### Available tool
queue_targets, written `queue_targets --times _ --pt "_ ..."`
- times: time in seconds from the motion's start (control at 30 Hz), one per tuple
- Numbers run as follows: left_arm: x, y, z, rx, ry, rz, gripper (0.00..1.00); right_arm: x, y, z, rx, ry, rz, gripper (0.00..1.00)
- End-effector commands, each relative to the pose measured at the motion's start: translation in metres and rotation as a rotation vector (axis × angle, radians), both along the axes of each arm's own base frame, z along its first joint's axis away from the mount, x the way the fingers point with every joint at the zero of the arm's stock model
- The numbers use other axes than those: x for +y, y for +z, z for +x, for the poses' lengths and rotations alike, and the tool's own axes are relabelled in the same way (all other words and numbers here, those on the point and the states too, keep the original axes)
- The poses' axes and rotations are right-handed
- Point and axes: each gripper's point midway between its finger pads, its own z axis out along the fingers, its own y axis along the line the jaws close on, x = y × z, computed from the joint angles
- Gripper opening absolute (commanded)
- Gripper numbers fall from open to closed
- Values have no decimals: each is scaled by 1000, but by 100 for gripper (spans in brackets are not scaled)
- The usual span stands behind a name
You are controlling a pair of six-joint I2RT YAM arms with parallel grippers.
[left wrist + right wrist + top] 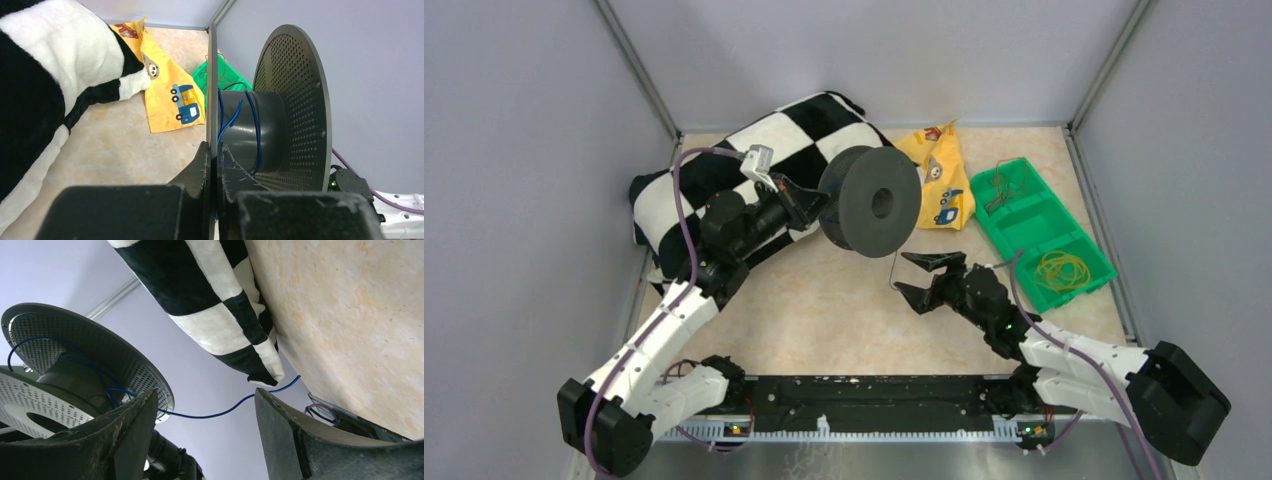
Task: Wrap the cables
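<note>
A dark grey spool [874,200] is held above the table on its side. My left gripper [809,207] is shut on the thin edge of its near flange [212,80], with the jaws pressed on both faces [213,145]. A thin blue cable [257,135] makes a few loose turns round the hub. Its free end runs off the spool and hangs across the right wrist view [220,414]; in the top view it shows as a fine strand [893,268] below the spool. My right gripper [914,272] is open and empty just below the spool; the cable passes beyond its spread jaws [205,392].
A black and white checkered cushion [754,160] lies at the back left, under the left arm. A yellow printed cloth [939,175] lies behind the spool. A green two-part tray [1024,215] at the right holds yellow bands [1062,268] and thin wires [1001,187].
</note>
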Motion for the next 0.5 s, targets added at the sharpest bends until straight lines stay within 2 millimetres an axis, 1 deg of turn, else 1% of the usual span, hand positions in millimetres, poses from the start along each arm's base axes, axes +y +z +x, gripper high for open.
queue_targets --times 0.0,0.27,0.47 --pt "1 55 -13 -191 -26 -102 0 6 21 2 46 -12 158 71" --pt "3 64 -20 -287 -36 -138 0 6 20 -1 51 -9 171 71" --pt "6 66 -23 -336 -26 -165 0 6 18 -4 62 -3 165 72"
